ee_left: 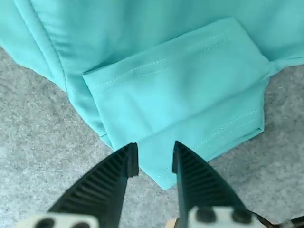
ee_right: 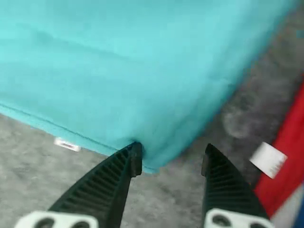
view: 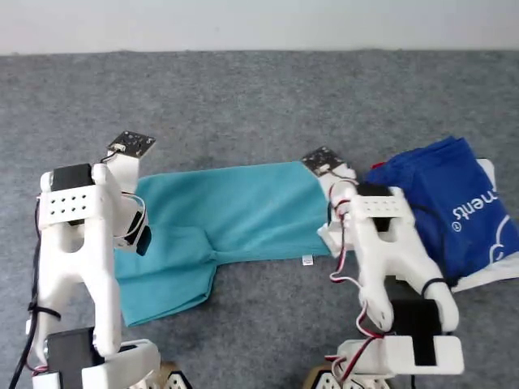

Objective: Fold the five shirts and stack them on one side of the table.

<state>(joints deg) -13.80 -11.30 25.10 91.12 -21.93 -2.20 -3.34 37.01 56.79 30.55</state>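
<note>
Both spread, my left claw (ee_left: 152, 159) and right claw (ee_right: 171, 159) hang above opposite ends of the teal shirt (view: 235, 211), stretched across the middle of the table.

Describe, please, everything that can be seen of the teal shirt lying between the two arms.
The teal shirt is plain, smooth fabric, lying flat on the grey table, partly folded into a long band between the arms. A sleeve with stitched hems lies folded by the open left gripper. A small white tag sticks out at the near edge. The open right gripper is at one corner; whether it touches, I cannot tell. Bare table separates the shirt from the blue shirt.
</note>
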